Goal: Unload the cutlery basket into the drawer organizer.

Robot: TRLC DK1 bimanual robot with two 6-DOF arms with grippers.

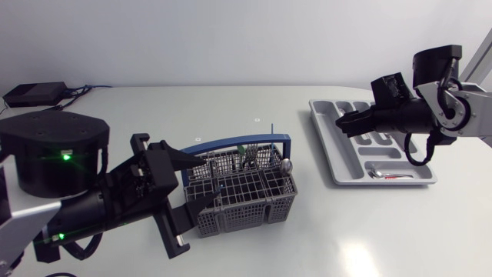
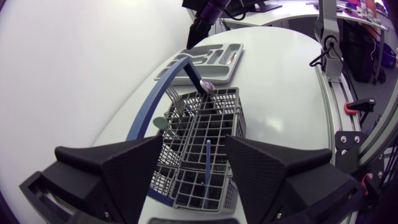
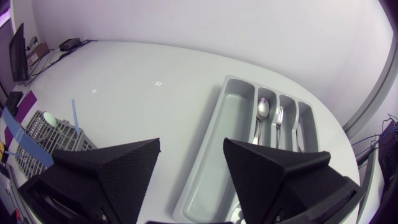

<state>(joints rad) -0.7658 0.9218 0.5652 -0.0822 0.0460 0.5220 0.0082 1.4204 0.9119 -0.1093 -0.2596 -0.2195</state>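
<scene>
The grey wire cutlery basket [image 1: 246, 204] with a blue handle [image 1: 231, 143] stands mid-table. A spoon [image 1: 285, 165], forks [image 1: 250, 158] and a thin blue stick [image 2: 207, 160] stand upright in it. My left gripper [image 1: 209, 178] is open at the basket's left end, its fingers [image 2: 124, 168] straddling the near compartments [image 2: 211, 130]. The grey drawer organizer [image 1: 338, 158] lies at the right. My right gripper [image 1: 342, 121] hangs open and empty above its far left part. A spoon [image 3: 262, 109] and a fork [image 3: 279, 115] lie in the organizer's narrow slots [image 3: 221, 155].
A spoon and a red-handled piece [image 1: 384, 175] lie in the organizer's front compartment. A black box with cables [image 1: 34, 94] sits at the table's far left corner. The table edge curves close behind the organizer.
</scene>
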